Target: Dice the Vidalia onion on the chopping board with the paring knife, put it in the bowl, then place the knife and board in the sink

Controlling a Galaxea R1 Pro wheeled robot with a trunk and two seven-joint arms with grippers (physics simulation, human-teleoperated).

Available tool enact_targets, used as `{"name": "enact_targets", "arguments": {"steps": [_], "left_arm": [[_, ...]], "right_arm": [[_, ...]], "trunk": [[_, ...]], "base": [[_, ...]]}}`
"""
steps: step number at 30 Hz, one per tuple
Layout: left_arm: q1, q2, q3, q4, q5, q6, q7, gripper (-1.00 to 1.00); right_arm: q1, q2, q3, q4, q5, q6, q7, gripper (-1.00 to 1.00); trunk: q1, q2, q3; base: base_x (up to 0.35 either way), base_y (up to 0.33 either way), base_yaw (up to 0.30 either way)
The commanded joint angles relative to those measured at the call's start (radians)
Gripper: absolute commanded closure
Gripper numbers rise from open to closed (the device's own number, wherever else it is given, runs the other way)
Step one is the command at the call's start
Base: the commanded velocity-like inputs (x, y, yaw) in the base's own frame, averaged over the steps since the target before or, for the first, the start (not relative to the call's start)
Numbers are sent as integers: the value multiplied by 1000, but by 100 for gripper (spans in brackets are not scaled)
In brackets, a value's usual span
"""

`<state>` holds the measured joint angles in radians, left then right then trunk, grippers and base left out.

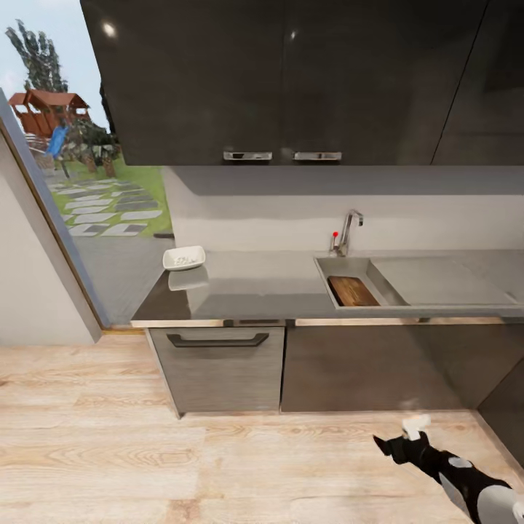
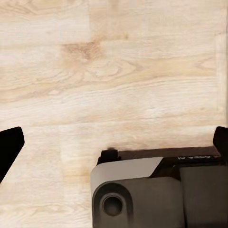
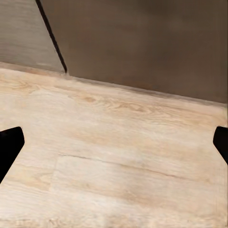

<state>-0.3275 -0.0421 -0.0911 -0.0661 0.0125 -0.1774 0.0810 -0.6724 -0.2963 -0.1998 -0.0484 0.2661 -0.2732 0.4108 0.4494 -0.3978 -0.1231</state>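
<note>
Head view: board (image 1: pixel 353 290) in sink (image 1: pixel 329 266); bowl (image 1: pixel 183 257) on countertop (image 1: pixel 255 287); right hand (image 1: pixel 397 442) low over floor (image 1: pixel 145 466), empty. Both hands' fingers spread wide, per wrist views.

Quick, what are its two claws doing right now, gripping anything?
Left claw: open, holding nothing, over the pale wooden floor.
Right claw: open, holding nothing, near the dark grey cabinets.

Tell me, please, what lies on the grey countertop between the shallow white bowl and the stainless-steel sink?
Nothing: in the head view the grey countertop is bare between the shallow white bowl and the stainless-steel sink.
</note>
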Motion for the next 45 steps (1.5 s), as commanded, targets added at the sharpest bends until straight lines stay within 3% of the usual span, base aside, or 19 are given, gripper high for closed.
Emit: {"name": "enact_targets", "arguments": {"steps": [1, 5, 6, 9, 11, 14, 18, 23, 28, 37, 45], "left_arm": [[-1, 0, -8, -11, 1, -4, 6, -100], [-1, 0, -7, -42, 1, -5, 6, -100], [-1, 1, -7, -44, 1, -6, 6, -100], [-1, 3, -7, -49, 1, -11, 6, -100], [-1, 11, -7, -49, 2, -25, 6, -100], [-1, 36, -7, -46, 6, -49, 6, -100], [-1, 50, -8, -41, 8, -61, 6, -100], [-1, 52, -9, -13, 10, -117, 8, -100], [-1, 47, -10, 5, 9, -164, 8, -100], [-1, 46, -10, 29, 10, -171, 7, -100], [-1, 50, -12, 110, 7, -171, 7, -100]], "right_arm": [[50, 24, -14, 12, 7, -58, -47, -100], [241, 118, -13, 29, 5, -297, -245, -100], [264, 129, -13, 30, 4, -330, -266, -100], [384, 197, -15, 32, 1, -532, -363, -100], [427, 235, -16, 32, -5, -648, -425, -100], [451, 263, -20, 27, -22, -726, -563, -100], [456, 277, -21, 26, -28, -743, -630, -100], [458, 306, -21, 27, -28, -747, -646, -100], [459, 308, -21, 26, -28, -749, -650, -100], [459, 308, -21, 25, -28, -749, -653, -100], [459, 312, -21, 25, -28, -748, -654, -100]], "trunk": [[1, -2, -2], [1, -2, -2], [1, -2, -2], [1, -2, -2], [1, -2, -2], [1, -2, -2], [1, -2, -2], [1, -2, -2], [1, -2, -2], [1, -2, -2], [1, -2, -2]], "base": [[0, 0, 0], [0, 0, 0], [0, 0, 0], [0, 0, 0], [0, 0, 0], [0, 0, 0], [0, 0, 0], [0, 0, 0], [0, 0, 0], [0, 0, 0], [0, 0, 0]]}}
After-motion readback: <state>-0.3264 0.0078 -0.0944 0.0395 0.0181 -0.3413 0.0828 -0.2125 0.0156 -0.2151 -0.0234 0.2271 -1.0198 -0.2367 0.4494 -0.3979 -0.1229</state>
